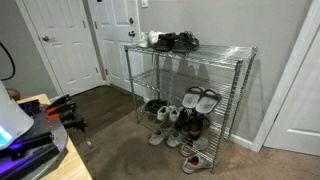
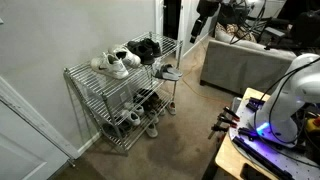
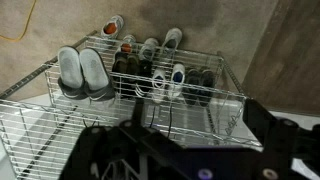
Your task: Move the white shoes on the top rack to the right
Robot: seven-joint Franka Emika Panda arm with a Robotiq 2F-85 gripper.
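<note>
So the black robot gripper [image 3: 180,140] has its fingers [image 3: 275,140] spread wide with nothing between them, pointed at the chrome wire shelving. Further back, in both exterior views, the pair of low white lace-up sneakers [image 1: 148,39] [image 2: 115,63] sits on the top wire-grid shelf [image 1: 225,50] [image 2: 85,73]. They're at the end by the white panel door [image 1: 115,40], just beside some black shoes [image 1: 180,41] [image 2: 145,48].

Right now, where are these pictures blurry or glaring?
Wrist view: the black gripper at the bottom is dark and out of focus, the chrome wire rack beyond it sharper. In both exterior views the low white lace-up sneakers are softly, evenly lit; a purple-blue glow flares low in each.
</note>
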